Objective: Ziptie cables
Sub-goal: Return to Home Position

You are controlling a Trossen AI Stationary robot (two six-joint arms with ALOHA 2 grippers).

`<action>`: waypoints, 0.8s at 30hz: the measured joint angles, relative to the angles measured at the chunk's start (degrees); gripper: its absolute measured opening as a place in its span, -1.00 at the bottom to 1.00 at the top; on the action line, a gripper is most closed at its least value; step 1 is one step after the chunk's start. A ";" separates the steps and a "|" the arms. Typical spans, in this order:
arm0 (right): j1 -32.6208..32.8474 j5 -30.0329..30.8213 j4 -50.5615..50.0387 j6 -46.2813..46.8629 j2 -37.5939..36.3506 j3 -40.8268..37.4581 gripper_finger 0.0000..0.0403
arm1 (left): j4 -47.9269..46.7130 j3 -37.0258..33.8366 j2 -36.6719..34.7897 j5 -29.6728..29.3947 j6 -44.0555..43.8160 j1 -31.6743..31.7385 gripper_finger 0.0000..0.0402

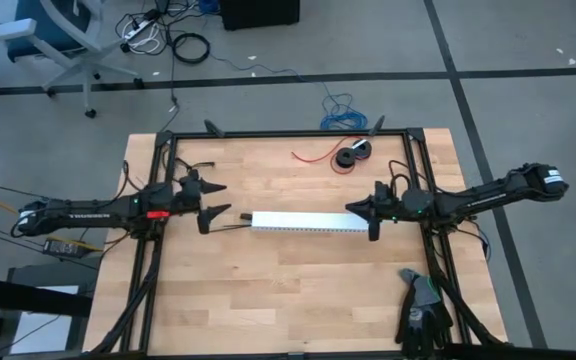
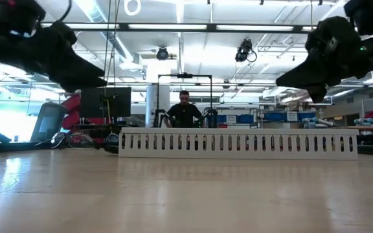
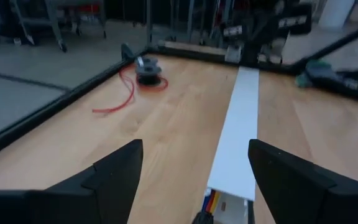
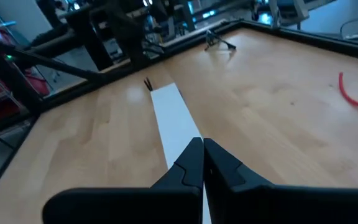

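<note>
**High view.** Wooden table (image 1: 298,290) of pale jointed planks, edged by a black metal frame (image 1: 288,133). The left gripper (image 1: 218,199) hovers with its two tapered fingers spread apart. Just ahead of it lies a long, straight white plastic cable duct (image 1: 303,221). The right gripper (image 1: 353,207), its fingers pressed together on nothing, points at the duct's opposite end. To one side of the right gripper, toward the table's far edge, a thin red wire (image 1: 313,156) curves beside a black spool (image 1: 353,155). Dark gloves (image 1: 423,315) lie well off to its other side, near a table corner. Grey tiled floor surrounds the table.

**Low view.** The duct's side wall (image 2: 238,144) is a comb of narrow upright slots. Both grippers hang above the table, clear of it. Beyond is a workshop with strip lights, shelving and a person (image 2: 184,111).

**Left wrist view.** Between the spread matte-black fingers (image 3: 114,177), the duct's smooth flat lid recedes forward. At its open near end, just ahead of the fingertips, the cables (image 3: 211,200) show as red, orange and blue strands tucked inside.

**Right wrist view.** The closed fingers (image 4: 197,163) form a single wedge over the duct's near end.
</note>
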 joint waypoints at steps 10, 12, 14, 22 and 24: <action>0.00 0.29 -0.22 -2.91 -10.15 -4.41 -1.00 | 2.44 -6.30 -13.05 0.00 0.01 -0.03 0.51; 0.01 0.95 -0.02 -2.95 -12.68 -5.82 -1.00 | 0.42 -6.30 -14.90 0.00 0.84 -0.03 0.51; 0.02 1.83 -0.94 -2.97 -15.18 -6.84 -1.00 | -2.75 -6.30 -17.05 -0.21 0.95 -0.03 0.51; 0.02 3.24 -10.56 -3.72 -24.95 -6.84 -1.00 | -6.22 -6.28 -25.49 -2.88 1.53 -0.03 0.51; 0.02 3.27 -13.66 -3.76 -27.51 -6.84 -1.00 | -6.44 -6.21 -25.40 -2.95 2.28 -0.03 0.51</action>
